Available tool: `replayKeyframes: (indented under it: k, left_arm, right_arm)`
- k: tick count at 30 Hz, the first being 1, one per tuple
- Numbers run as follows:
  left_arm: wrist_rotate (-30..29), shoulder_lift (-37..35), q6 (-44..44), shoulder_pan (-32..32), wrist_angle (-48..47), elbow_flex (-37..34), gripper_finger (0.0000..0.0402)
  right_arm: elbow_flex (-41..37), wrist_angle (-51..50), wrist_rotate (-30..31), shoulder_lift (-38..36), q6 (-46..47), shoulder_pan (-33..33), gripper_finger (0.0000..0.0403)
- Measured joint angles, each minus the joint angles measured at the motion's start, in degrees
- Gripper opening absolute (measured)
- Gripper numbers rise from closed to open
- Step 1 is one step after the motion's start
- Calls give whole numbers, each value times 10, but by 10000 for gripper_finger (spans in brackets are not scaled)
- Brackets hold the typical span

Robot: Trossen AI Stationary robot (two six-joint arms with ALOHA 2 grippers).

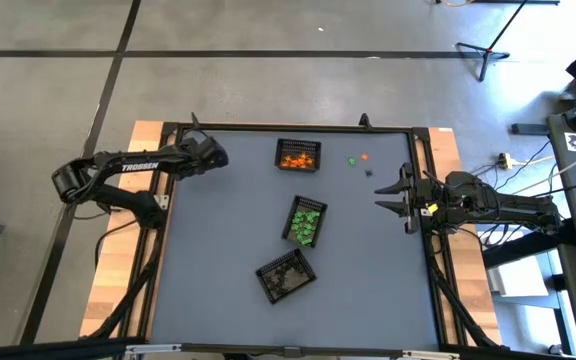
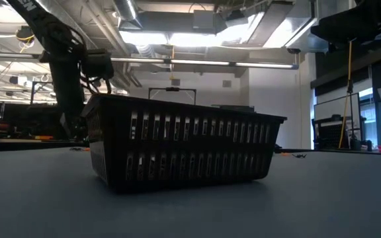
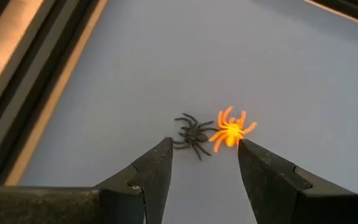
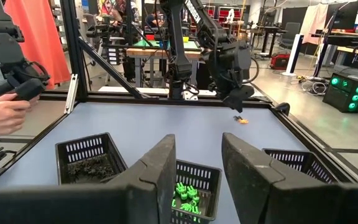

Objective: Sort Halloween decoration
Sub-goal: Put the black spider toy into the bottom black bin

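Halloween decoration (image 3: 213,134), left hand (image 3: 204,177) open, arm reads TROSSEN

Grey table (image 1: 218,230), dark frame round edge. Three black mesh baskets on it: orange-filled basket (image 1: 298,156) at 12 o'clock, green-filled basket (image 1: 305,221) at centre, dark-filled basket (image 1: 286,275) at 6 o'clock. Loose trinkets (image 1: 359,161) at 1 o'clock. Black spider (image 3: 192,134) touching orange spider (image 3: 231,129) near 10 o'clock corner.
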Motion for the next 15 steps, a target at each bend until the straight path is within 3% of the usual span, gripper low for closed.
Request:
replayKeyframes:
  k: [7, 15]
  left_arm:
    - [24, 4, 30, 38, 39, -22, 176]
    - [63, 65, 73, 71, 91, -22, 176]
  right_arm:
    - [0, 0, 0, 0, 0, 0, 127]
    - [0, 0, 0, 0, 0, 0, 127]
